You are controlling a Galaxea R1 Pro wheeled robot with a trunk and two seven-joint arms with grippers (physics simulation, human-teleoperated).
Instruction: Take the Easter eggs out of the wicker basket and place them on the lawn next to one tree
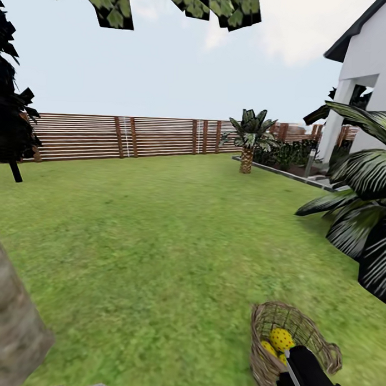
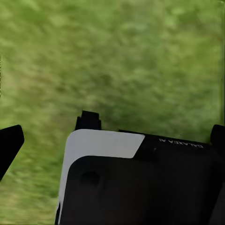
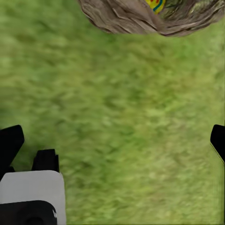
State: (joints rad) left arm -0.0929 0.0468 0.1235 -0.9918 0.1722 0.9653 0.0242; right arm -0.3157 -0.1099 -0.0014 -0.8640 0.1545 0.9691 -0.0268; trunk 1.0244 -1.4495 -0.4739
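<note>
The wicker basket (image 1: 316, 336) stands on the lawn (image 1: 158, 242) at the lower right of the head view. Yellow red-dotted Easter eggs (image 1: 281, 338) lie inside it; one shows plainly, others are partly hidden by the rim and my right arm (image 1: 309, 378). The right wrist view has the basket (image 3: 126, 18) a little ahead, with a bit of an egg (image 3: 157, 4) inside. My right gripper (image 3: 113, 140) is open over bare grass, short of the basket. My left gripper (image 2: 112, 136) is open over grass, holding nothing. The tree's mottled grey-tan trunk (image 1: 13, 320) rises at the lower left.
A brown slat fence (image 1: 134, 136) closes the far side. A small palm (image 1: 249, 142) stands by a bed edge, and large palm fronds (image 1: 365, 204) reach in at the right before the white house (image 1: 370, 71). A dark, narrow tree (image 1: 12, 114) stands at the left.
</note>
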